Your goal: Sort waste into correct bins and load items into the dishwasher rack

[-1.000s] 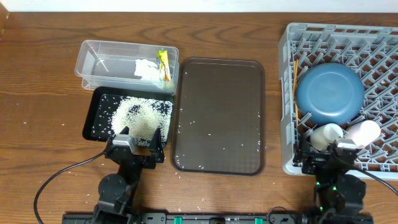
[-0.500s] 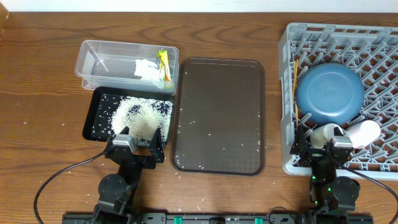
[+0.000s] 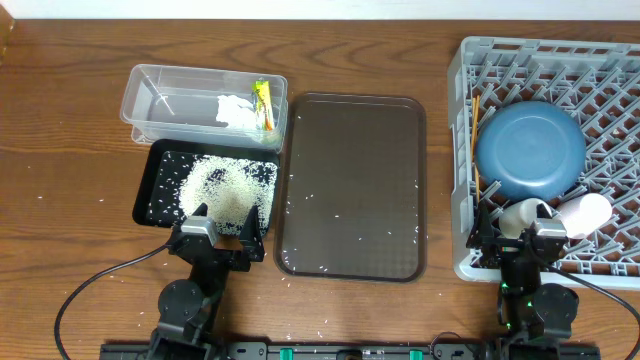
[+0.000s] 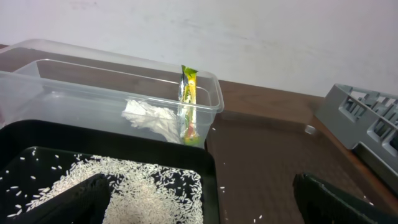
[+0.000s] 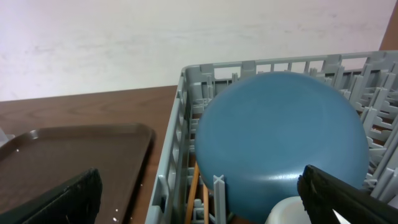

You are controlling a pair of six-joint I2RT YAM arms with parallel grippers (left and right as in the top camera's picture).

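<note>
Task nearly complete: tissue (image 3: 236, 110) and wrapper (image 3: 263, 105) lay in the clear tub (image 3: 150, 95), rice (image 3: 225, 185) in the black tray (image 3: 155, 200), and blue plate (image 3: 530, 150), cups (image 3: 525, 215) and chopsticks (image 3: 474, 140) in the rack (image 3: 460, 90), while stray grains (image 3: 335, 215) dotted the brown tray (image 3: 350, 140) and left gripper (image 3: 223, 218) and right gripper (image 3: 525, 232) gaped wide, empty.

Tub (image 3: 150, 100) and shallow tray (image 3: 150, 195) left, serving tray (image 3: 350, 180) middle, dishwasher rack (image 3: 610, 70) right.
The tub sits behind the shallow tray; tissue (image 3: 235, 110) and snack wrapper (image 3: 263, 103) lie at its right end, rice (image 3: 225, 185) in the tray. In the rack, the plate (image 3: 530, 150) sits behind two cups (image 3: 525, 215), chopsticks (image 3: 474, 130) by the left wall.
</note>
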